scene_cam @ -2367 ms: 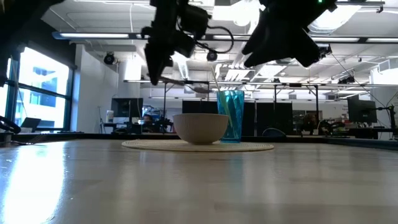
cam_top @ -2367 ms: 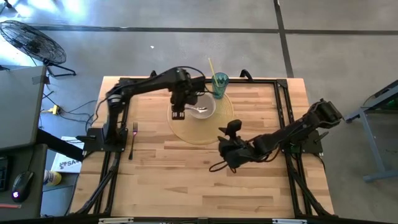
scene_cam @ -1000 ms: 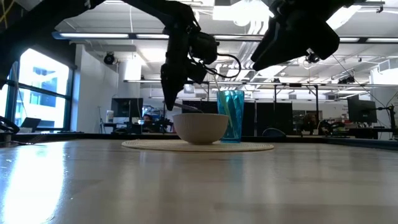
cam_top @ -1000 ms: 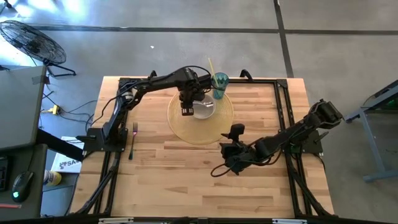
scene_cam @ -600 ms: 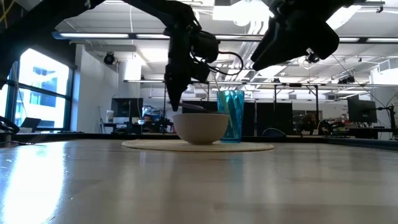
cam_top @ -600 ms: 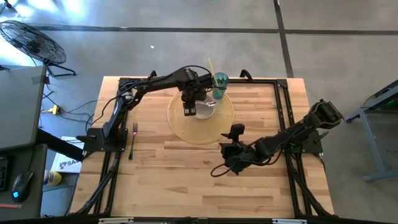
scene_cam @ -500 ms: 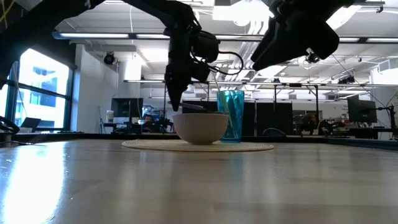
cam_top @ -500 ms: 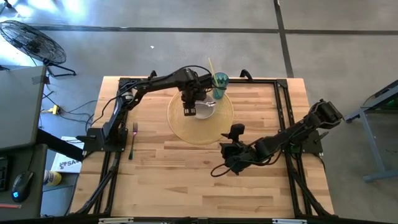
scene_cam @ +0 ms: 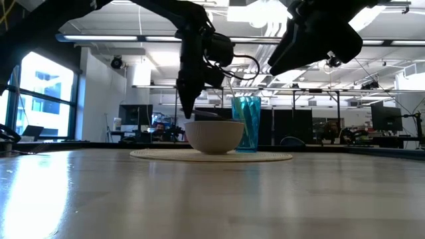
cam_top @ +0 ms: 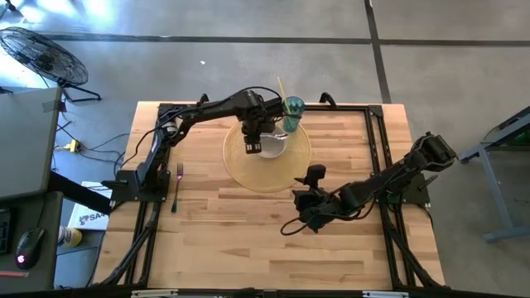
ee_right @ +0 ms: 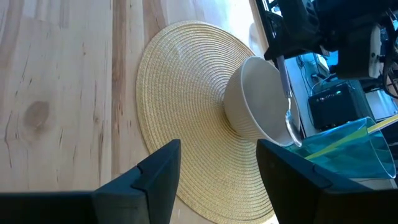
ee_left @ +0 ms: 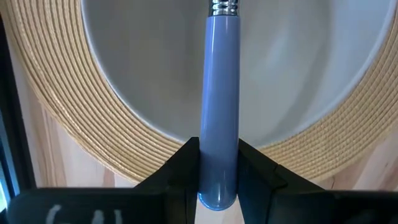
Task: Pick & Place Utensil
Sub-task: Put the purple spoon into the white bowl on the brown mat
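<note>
Lowering has stopped: left gripper [ee_left: 217, 163] clamps the blue-handled spoon [ee_left: 218, 106] just over the bowl [cam_top: 270, 144], unmoved lately. I judge release is next. Right gripper [ee_right: 217, 163] waits open near bowl.

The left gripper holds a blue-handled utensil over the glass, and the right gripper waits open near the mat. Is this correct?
Not quite. The left gripper holds the blue-handled utensil over the white bowl, not the glass; the left wrist view shows it. The right gripper does wait open near the mat.

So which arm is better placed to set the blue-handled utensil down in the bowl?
The left: its hand already grips the utensil over the bowl, while the right hand waits empty off the placemat.
</note>
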Controlling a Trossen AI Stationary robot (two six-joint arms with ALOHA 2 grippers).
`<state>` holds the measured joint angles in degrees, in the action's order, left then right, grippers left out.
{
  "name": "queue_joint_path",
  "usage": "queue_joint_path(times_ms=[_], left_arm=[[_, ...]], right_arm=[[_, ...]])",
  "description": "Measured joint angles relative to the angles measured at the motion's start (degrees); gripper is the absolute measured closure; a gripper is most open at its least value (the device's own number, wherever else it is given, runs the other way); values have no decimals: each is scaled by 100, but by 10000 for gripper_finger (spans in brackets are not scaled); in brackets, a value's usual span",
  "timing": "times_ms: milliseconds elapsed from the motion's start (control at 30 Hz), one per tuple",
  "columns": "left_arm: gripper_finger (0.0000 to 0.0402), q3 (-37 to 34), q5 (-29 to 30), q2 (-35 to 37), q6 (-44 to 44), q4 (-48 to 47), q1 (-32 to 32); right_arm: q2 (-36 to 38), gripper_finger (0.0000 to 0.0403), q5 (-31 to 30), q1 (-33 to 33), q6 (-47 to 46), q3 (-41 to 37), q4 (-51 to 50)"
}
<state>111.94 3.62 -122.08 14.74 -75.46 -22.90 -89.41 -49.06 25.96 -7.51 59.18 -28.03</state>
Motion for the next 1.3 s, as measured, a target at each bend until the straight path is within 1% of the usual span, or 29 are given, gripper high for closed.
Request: queue_joint_path(times_ms=[100, 300, 500, 600, 800, 1133, 1300], left_arm=[[323, 0, 0, 0, -2, 49, 0], [323, 2, 0, 0, -2, -248, 0], [323, 13, -4, -50, -6, -90, -1], [323, 2, 61, -115, -6, -314, -32], [323, 8, 83, -162, -33, -165, -38], [323, 7, 16, -162, -39, -212, -37], [323, 5, -164, -162, -46, -230, -37]], right_arm=[[0, 199, 0, 0, -9, 0, 0], [0, 199, 0, 2, -13, 0, 2], [0, 199, 8, 2, -23, 0, 2], [0, 199, 81, 2, -52, 0, 0], [0, 199, 107, 2, -52, 0, 0], [0, 199, 122, 0, -48, 0, 2], [0, 199, 125, 0, -48, 0, 2]])
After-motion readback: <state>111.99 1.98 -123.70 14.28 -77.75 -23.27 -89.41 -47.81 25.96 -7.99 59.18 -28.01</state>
